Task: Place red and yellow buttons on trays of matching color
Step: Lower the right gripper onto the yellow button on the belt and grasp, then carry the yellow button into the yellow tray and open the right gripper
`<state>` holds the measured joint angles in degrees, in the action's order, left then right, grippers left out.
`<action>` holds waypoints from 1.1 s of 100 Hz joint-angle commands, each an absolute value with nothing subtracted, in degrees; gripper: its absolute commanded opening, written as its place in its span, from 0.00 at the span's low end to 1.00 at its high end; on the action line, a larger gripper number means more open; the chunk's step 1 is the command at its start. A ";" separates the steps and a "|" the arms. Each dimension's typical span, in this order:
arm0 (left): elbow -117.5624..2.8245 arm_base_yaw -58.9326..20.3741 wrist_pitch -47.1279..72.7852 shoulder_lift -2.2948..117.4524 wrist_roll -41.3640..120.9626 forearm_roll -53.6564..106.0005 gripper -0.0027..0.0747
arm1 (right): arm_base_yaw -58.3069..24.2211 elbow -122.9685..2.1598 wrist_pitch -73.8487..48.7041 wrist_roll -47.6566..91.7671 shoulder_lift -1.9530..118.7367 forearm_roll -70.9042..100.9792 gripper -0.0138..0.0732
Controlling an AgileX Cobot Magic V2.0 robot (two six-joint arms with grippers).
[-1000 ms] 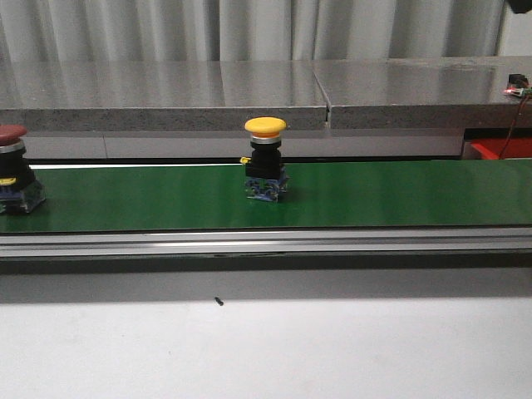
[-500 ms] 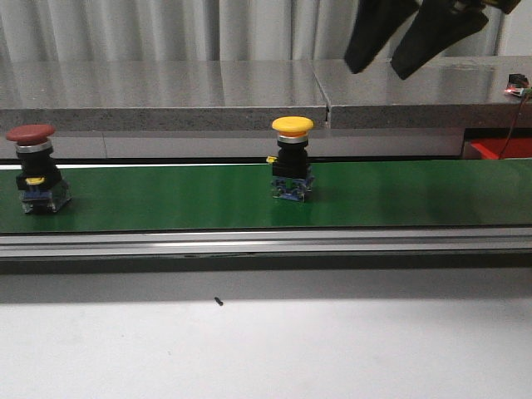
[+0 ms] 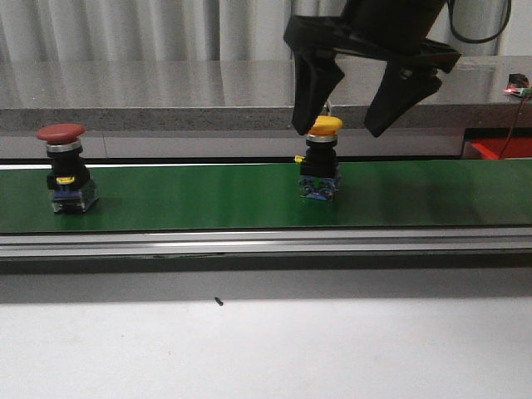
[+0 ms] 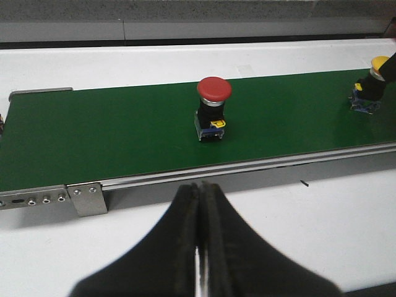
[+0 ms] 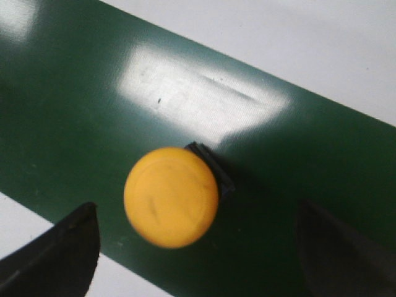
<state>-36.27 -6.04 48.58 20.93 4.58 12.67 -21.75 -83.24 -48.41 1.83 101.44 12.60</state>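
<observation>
Between the spread fingers of the right hand [image 3: 337, 131]: the yellow button [image 3: 320, 162], standing on the green belt [image 3: 208, 195], not yet touched on either side. Marks the change from a moment ago, when only the fingertips showed, high and off to one side; now hangs straight over the cap, wide open, flanking it. Carried further along the belt meanwhile, both this button and the red button [image 3: 63, 166], which trails well away from the right hand. Means, by judgement, a pick-up about to begin: lined up, not closed, nothing lifted. Seen through the right wrist view, sits round and face-on, nearer one fingertip [image 5: 59, 253] than the other, so probably calls for a small centring, timed with the belt. Long axis vertical: mushroom cap up toward the palm, blocky base down on the belt, no lean visible. Same upright stance for the red one. Left hand [image 4: 199, 247] pressed together, gripping nothing, poised over the white counter [image 4: 346, 235] with the red button ahead of it. Red tray [image 3: 503, 148] showing only in part, out beyond the right hand; no yellow tray in sight.
</observation>
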 commanded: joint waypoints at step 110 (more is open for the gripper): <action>-37.82 -6.44 44.35 21.44 4.49 13.72 0.01 | 4.25 -69.06 -44.78 -3.49 79.20 5.56 0.12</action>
